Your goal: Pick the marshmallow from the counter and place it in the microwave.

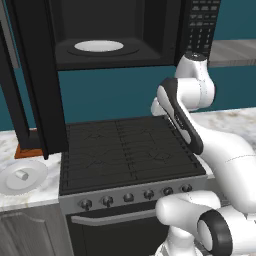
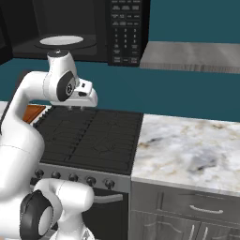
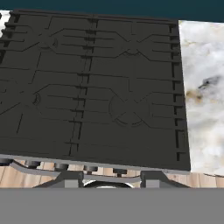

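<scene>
Nothing done yet. Marshmallow (image 1: 21, 175) sat on white plate (image 1: 35, 180), counter (image 1: 25, 197) left of stove (image 1: 125, 150), well apart from gripper (image 2: 75, 108). Gripper hung over stove w/ fingers apart, empty. Microwave (image 1: 115, 35) door open, white plate on turntable (image 1: 99, 46). Left: reach, grab, lift, place.
</scene>
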